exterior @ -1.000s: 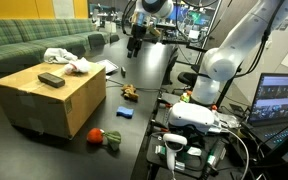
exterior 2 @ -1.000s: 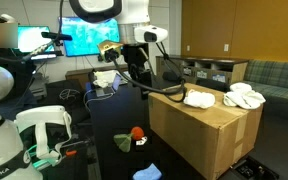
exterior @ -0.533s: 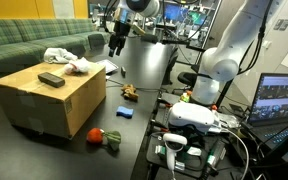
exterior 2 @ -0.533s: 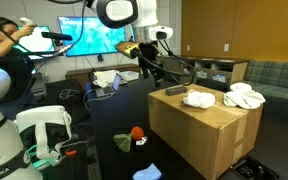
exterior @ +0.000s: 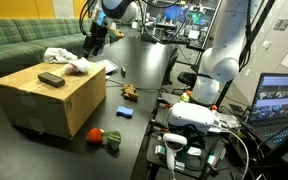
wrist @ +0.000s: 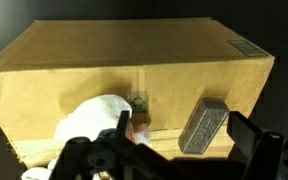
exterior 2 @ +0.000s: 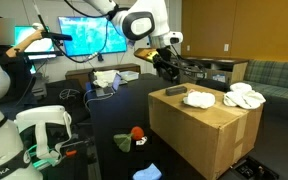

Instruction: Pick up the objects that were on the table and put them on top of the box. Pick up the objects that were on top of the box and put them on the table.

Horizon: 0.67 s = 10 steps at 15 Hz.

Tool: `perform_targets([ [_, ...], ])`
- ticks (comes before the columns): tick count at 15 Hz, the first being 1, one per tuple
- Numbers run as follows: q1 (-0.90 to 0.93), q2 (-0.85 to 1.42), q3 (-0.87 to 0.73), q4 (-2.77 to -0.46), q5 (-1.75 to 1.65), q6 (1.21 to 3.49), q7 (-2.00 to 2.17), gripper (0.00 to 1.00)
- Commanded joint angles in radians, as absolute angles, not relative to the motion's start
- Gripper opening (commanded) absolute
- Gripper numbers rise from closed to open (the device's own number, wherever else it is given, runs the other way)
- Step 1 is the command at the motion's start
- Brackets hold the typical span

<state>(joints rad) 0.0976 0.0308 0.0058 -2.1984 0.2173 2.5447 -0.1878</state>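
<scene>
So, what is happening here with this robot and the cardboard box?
A robot arm hovers over the box with its fingers open and empty. White cloths and a dark grey block lie on the box top. On the table beside the box are a red object, a green object, a blue object and a small brown toy. Nothing looks swapped yet; the arm seems about to take something from the box.

Pincer (exterior: 90,47) swung across from the table (exterior: 144,72), now over the box (exterior: 54,100)
</scene>
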Motion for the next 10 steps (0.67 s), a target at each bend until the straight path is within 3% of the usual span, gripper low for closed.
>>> perform_targets([
  [1, 0.089, 0.156, 0.042, -2.083, 0.192, 2.622, -0.159, 1.00],
  [10, 0.096, 0.339, 0.041, -1.954, 0.026, 2.747, -0.084, 1.00],
])
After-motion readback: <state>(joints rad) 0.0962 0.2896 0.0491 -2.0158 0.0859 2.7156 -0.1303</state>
